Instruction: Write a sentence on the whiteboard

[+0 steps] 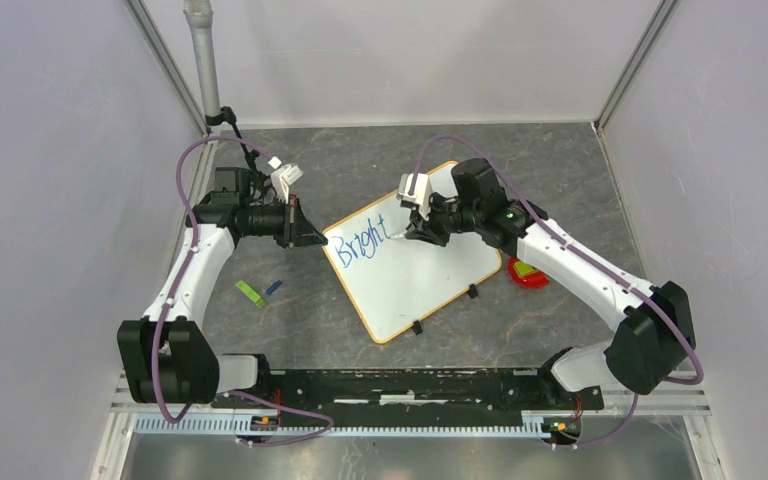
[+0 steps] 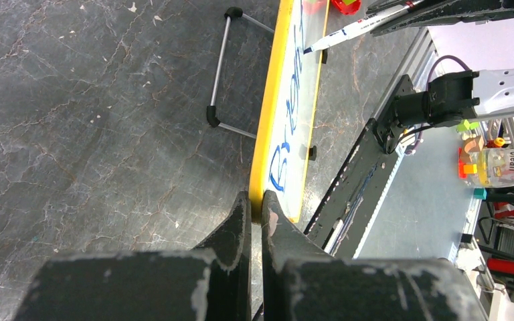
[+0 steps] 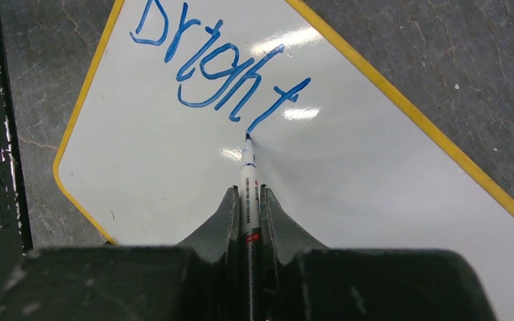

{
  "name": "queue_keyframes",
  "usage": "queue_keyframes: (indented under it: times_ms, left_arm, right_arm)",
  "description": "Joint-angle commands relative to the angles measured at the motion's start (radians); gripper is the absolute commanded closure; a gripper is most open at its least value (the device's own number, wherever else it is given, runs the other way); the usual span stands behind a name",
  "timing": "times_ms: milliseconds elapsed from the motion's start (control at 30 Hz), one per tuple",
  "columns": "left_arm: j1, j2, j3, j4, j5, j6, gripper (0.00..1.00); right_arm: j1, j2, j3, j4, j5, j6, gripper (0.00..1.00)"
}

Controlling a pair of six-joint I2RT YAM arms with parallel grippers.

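The right hand [image 3: 247, 195] is closed on a white marker [image 3: 248, 170], its 2 fingers pinching the barrel. The marker's blue tip touches the whiteboard [image 3: 388, 227] at the foot of the letter "t". The sentence [image 3: 217, 67] consists of 1 blue word, "Bright", written near the board's left corner.

The left hand [image 2: 255, 204] is clamped shut on the yellow frame at that corner. A thin wire leg [image 2: 219, 67] with black tips shows just beside the frame.

The board sits skewed on the dark grey desk [image 1: 560, 160], with 2 black clip feet [image 1: 416, 327] on its near edge. A small green piece [image 1: 250, 292] and a blue piece [image 1: 273, 287] lie to its left. A red dish [image 1: 528, 273] sits by its right edge.
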Motion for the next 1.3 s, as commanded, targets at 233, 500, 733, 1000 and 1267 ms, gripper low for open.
queue_keyframes:
  times_ms: [233, 500, 733, 1000, 1267]
  left_arm:
    - [-0.008, -0.007, 0.005, -0.007, -0.017, 0.067, 0.98]
    - [-0.008, -0.01, 0.006, -0.008, -0.017, 0.065, 0.98]
    - [-0.007, -0.012, 0.008, -0.007, -0.017, 0.063, 0.98]
    - [-0.008, -0.011, 0.008, -0.007, -0.016, 0.065, 0.98]
    - [-0.008, -0.013, 0.005, -0.007, -0.02, 0.068, 0.98]
  right_arm:
    - [0.0, -0.006, 0.068, -0.027, 0.057, -0.034, 1.0]
    - [0.0, -0.002, 0.084, -0.034, 0.055, -0.033, 1.0]
    - [-0.001, -0.006, 0.097, -0.042, 0.04, -0.03, 1.0]
    - [-0.001, -0.013, 0.135, -0.066, 0.012, -0.025, 1.0]
    - [-0.001, -0.016, 0.155, -0.081, 0.013, -0.032, 1.0]
